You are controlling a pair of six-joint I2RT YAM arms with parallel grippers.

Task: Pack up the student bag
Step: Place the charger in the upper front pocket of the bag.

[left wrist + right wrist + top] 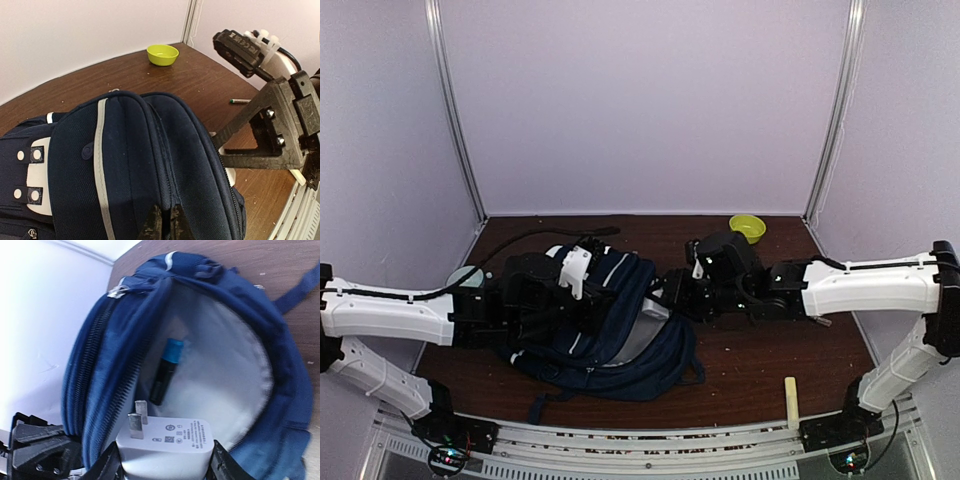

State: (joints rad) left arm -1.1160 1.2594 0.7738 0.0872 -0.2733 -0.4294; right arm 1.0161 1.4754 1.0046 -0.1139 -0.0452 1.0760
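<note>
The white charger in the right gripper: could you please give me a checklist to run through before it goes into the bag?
1. Grip on the white charger, clamped from both sides by the right gripper: ok.
2. The left gripper shut on the student bag fabric, holding it up: ok.
3. The main compartment unzipped and gaping toward the charger: ok.
4. Room inside, where only a blue-capped pen lies against the lining: ok.
5. The prongs clear of the zipper edge: cannot tell, they sit close to it.
</note>
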